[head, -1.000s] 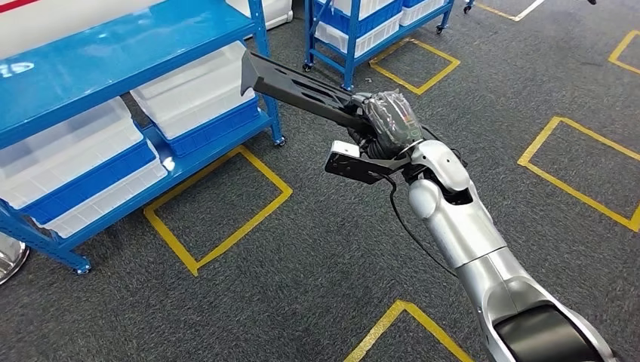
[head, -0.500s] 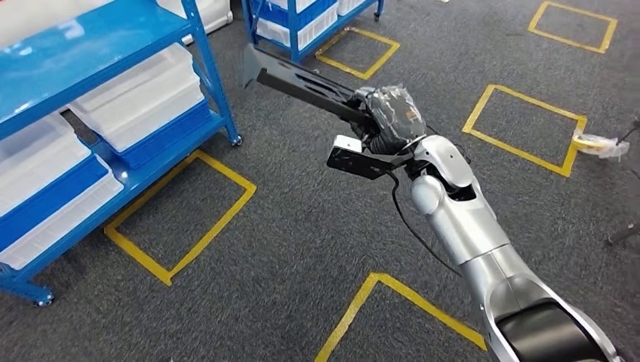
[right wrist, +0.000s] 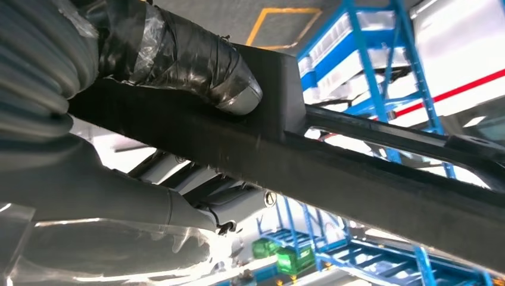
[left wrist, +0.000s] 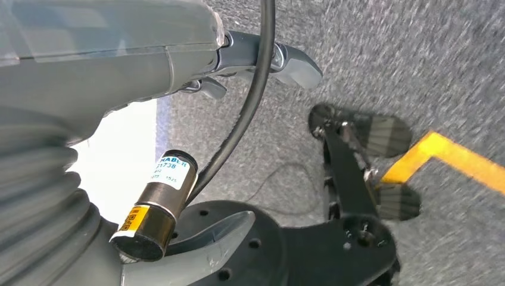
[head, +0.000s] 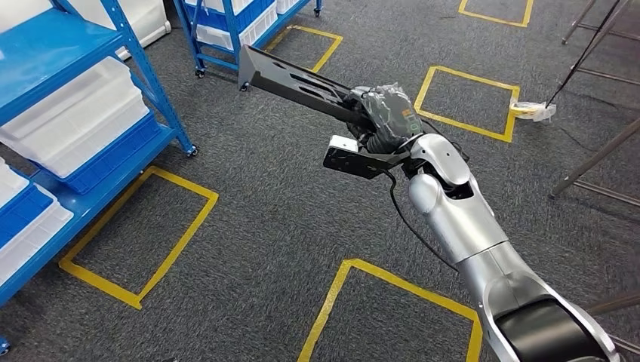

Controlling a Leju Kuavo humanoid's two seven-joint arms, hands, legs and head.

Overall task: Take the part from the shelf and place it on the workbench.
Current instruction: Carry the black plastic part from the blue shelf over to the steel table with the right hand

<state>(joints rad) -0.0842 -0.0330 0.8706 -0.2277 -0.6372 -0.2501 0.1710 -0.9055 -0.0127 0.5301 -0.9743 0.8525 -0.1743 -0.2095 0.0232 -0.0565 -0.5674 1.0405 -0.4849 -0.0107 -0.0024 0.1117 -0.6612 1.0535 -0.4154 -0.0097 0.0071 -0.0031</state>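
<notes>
The part (head: 302, 81) is a long black flat bar with slots, held out over the grey carpet. My right hand (head: 385, 113), wrapped in dark tape, grips its near end, and the bar points away toward the blue shelves. In the right wrist view the part (right wrist: 357, 173) crosses the picture, with my taped fingers (right wrist: 178, 53) closed over its edge. My left hand (left wrist: 256, 56) hangs above the carpet with its fingers apart and nothing in it.
A blue shelf rack (head: 162, 98) with white bins (head: 68, 113) stands at the left, and a second blue rack (head: 226, 30) stands farther back. Yellow tape squares (head: 136, 234) mark the carpet. Thin metal stand legs (head: 596, 158) rise at the right.
The whole picture has shifted: the camera has turned right, so the shelves slide left and stand legs come in at the right. My right hand keeps its grip on the part.
</notes>
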